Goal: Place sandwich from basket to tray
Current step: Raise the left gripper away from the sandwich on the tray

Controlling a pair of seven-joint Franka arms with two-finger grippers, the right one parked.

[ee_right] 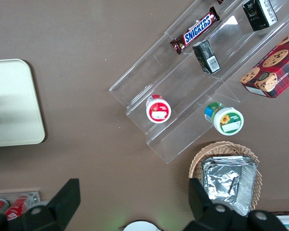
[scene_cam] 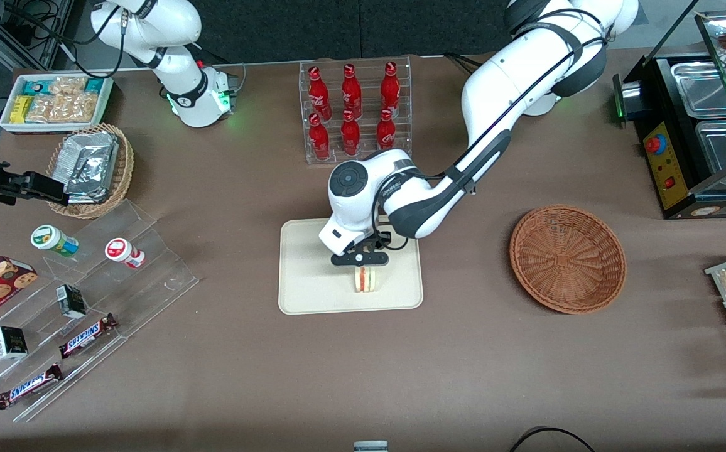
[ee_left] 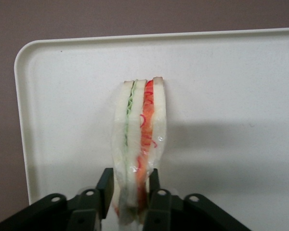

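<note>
The sandwich (scene_cam: 367, 280), a wrapped wedge with green and red filling lines on its edge (ee_left: 139, 125), stands upright over the cream tray (scene_cam: 313, 282), in the half nearer the working arm's end. My gripper (scene_cam: 363, 267) hangs directly above it, shut on the sandwich; in the wrist view the black fingers (ee_left: 105, 185) press its two bread faces and pinch it narrower there. The tray's bare surface (ee_left: 231, 96) spreads under the sandwich; whether the sandwich touches it I cannot tell. The reddish-brown basket (scene_cam: 568, 257) lies toward the working arm's end with nothing in it.
A clear rack of red bottles (scene_cam: 355, 110) stands farther from the camera than the tray. Toward the parked arm's end are an acrylic stepped stand (scene_cam: 86, 295) with snacks, a tan basket of foil packets (scene_cam: 90, 169) and a white snack box (scene_cam: 55, 100). A black food warmer (scene_cam: 696, 125) stands by the working arm.
</note>
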